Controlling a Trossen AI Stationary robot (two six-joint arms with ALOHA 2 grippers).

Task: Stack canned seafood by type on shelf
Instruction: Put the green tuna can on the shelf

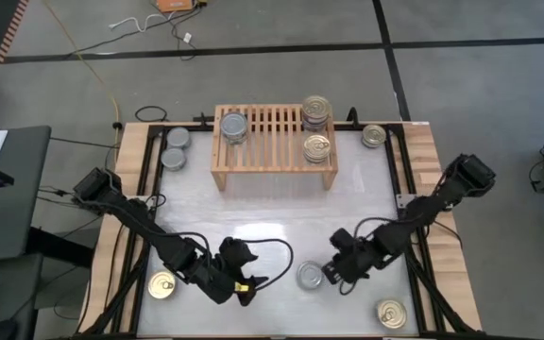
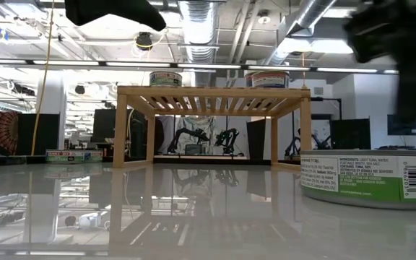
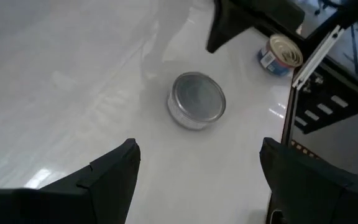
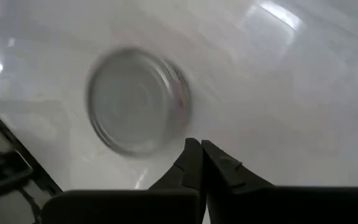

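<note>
High view: the shelf (image 1: 274, 138) stood at the far middle of the bench (image 1: 272, 203), carrying a silver-topped stack (image 1: 234, 127) at its left end and a gold-topped stack and a single gold-topped tin at its right end. Two silver tins (image 1: 175, 149) lay just left of the shelf, one gold tin (image 1: 374, 136) just right of it, and gold tins sat at the near left (image 1: 162, 285) and near right (image 1: 391, 314). The left gripper (image 1: 246, 283) and the right gripper (image 1: 331, 275) flanked a lone silver tin (image 1: 310, 275) at the near edge. Low view: that tin's labelled side (image 2: 370, 179) filled the right foreground, with the shelf (image 2: 211, 97) beyond. Left wrist view: the fingers (image 3: 114, 171) were spread wide and empty, the silver tin (image 3: 196, 101) ahead of them. Right wrist view: the fingers (image 4: 219, 165) were pressed together, their tips just beside the tin (image 4: 137, 101); contact could not be judged.
</note>
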